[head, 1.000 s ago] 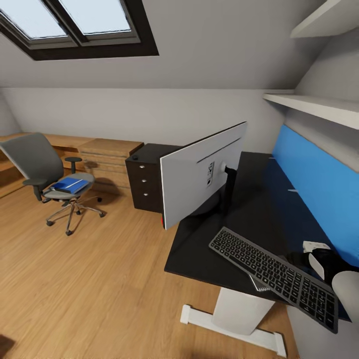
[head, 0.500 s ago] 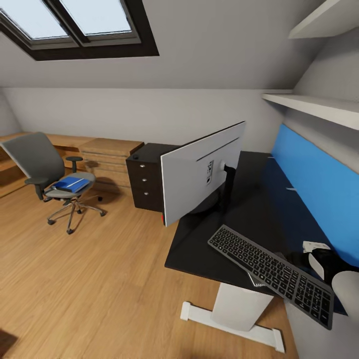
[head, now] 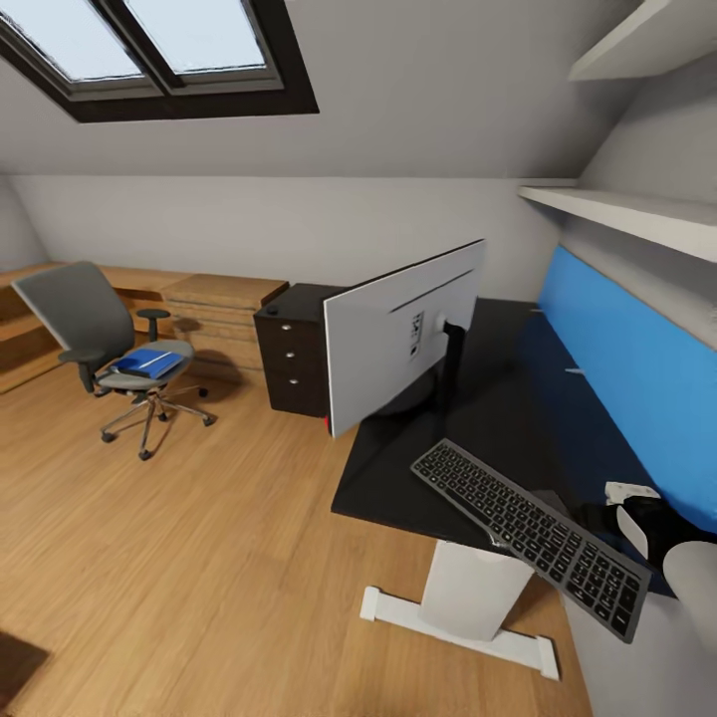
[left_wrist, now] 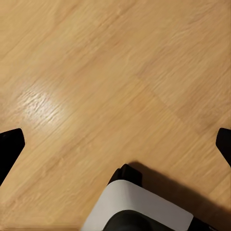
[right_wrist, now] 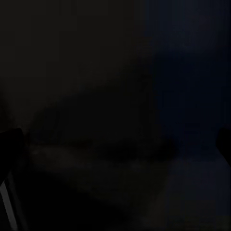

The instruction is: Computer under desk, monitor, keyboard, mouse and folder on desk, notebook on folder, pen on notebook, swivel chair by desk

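Observation:
The monitor (head: pixel 398 339) stands on the black desk (head: pixel 498 398) with its light-grey back toward me. The keyboard (head: pixel 523 533) lies slanted at the desk's front edge, its near end hanging past the edge, with part of the notebook under it. My right arm (head: pixel 647 523) is behind the keyboard. My right gripper (right_wrist: pixel 118 142) is open over a dark surface. The left gripper (left_wrist: pixel 119 137) hangs open above bare floor. Far left, the swivel chair (head: pixel 75 309) carries the blue folder (head: pixel 147 362) on its seat. Computer, mouse and pen are out of view.
A black drawer unit (head: pixel 294 354) sits at the desk's far end, beside low wooden cabinets (head: pixel 214 309). A blue back panel (head: pixel 637 368) and white shelves (head: pixel 627 214) line the right wall. The desk's white leg (head: pixel 468 597) stands on open wood floor (head: pixel 199 558).
The whole picture has shifted, so the camera has moved. The desk, monitor and keyboard sit slightly higher and further left in view. My right arm holds the same place in the picture.

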Robot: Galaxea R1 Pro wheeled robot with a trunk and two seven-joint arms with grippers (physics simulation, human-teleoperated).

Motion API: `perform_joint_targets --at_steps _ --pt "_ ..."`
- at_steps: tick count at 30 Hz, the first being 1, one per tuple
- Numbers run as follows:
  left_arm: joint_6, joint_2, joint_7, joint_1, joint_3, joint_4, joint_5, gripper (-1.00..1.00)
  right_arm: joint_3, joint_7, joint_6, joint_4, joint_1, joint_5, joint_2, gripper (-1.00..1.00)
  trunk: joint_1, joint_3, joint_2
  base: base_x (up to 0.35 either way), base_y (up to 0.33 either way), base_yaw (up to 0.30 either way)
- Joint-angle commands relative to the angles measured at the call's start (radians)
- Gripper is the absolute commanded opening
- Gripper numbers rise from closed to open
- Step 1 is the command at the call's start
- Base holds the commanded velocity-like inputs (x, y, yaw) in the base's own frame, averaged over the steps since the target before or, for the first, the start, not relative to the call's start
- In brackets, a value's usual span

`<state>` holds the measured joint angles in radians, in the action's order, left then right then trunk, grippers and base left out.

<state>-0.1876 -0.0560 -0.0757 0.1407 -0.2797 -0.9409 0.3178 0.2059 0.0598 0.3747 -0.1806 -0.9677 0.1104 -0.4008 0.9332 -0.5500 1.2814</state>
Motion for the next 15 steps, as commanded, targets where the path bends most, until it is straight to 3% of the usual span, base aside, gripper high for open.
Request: perform_joint_targets --at_steps 1,15 --pt "-0.006 0.0 -0.005 0.0 0.002 -0.003 0.01 1.0 0.007 0.006 0.006 -0.002 0.0 0.011 0.0 1.0 0.0 -0.001 0.001 -0.099 0.0 0.0" --pt "-0.006 0.0 -0.005 0.0 0.002 -0.003 0.009 1.0 0.006 0.006 0.006 -0.002 0.0 0.011 0.0 1.0 0.0 -0.001 0.001 -0.059 0.019 0.0"
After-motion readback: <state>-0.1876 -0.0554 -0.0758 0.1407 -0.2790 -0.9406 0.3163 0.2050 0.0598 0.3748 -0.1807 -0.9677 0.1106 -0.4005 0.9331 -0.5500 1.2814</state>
